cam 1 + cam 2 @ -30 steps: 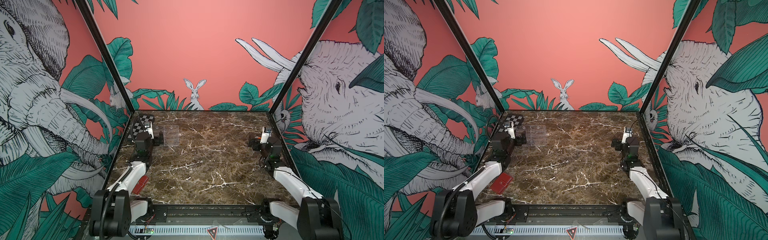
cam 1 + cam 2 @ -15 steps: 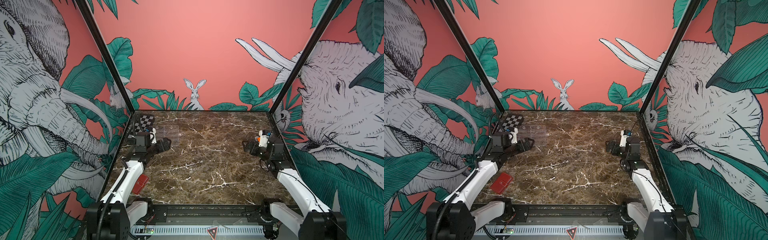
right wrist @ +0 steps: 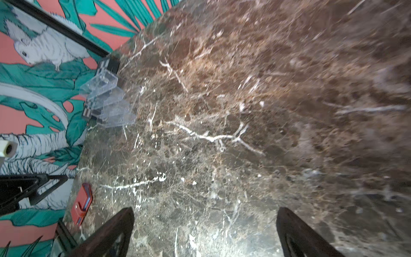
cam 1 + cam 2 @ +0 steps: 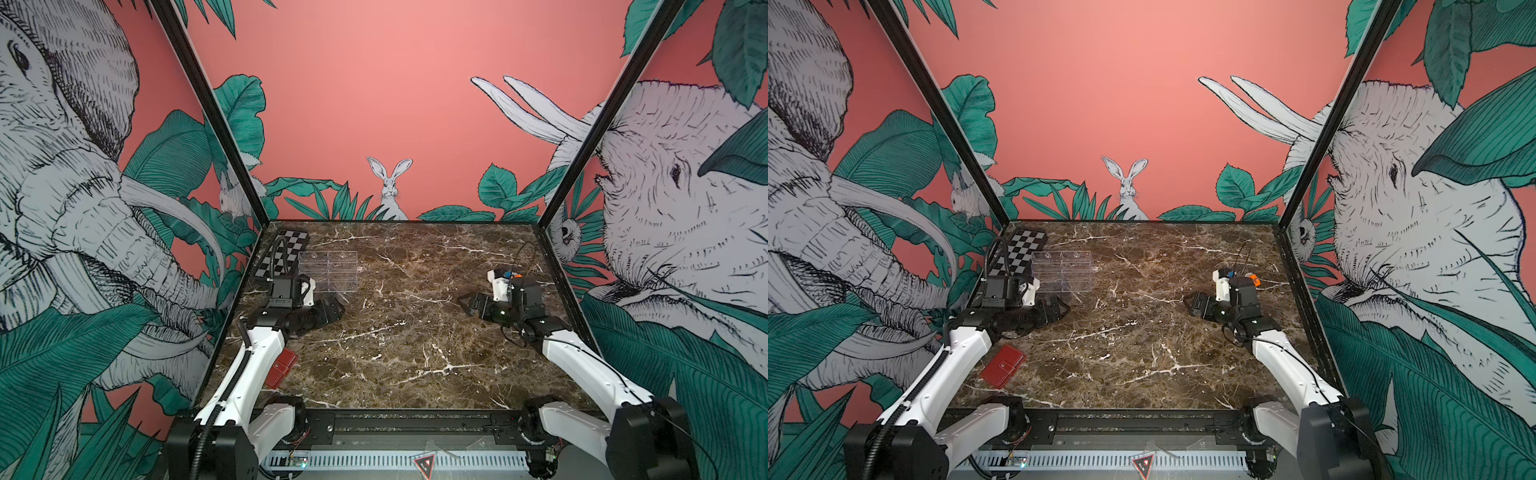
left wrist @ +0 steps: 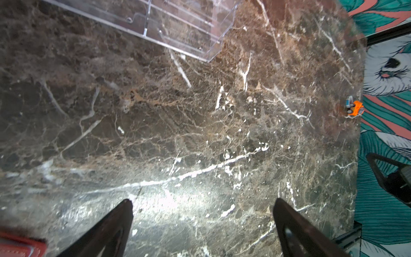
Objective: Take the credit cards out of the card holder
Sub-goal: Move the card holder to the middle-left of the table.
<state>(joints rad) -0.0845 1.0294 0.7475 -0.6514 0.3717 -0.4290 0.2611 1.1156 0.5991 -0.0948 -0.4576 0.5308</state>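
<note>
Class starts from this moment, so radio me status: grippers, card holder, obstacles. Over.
Left gripper open, empty. Right gripper open, empty. Card holder shut, flat on table, untouched. Nothing on it.

Bimanual tabletop robot: left arm [image 4: 259,353] and right arm [image 4: 582,365] in glossy white shells with black joints [image 4: 648,432]; ribbed black conduit [image 4: 237,365] along the left; thin black wire [image 4: 602,361] along the right; left gripper [image 5: 201,200] with dark tapered fingers [image 5: 106,229].
</note>
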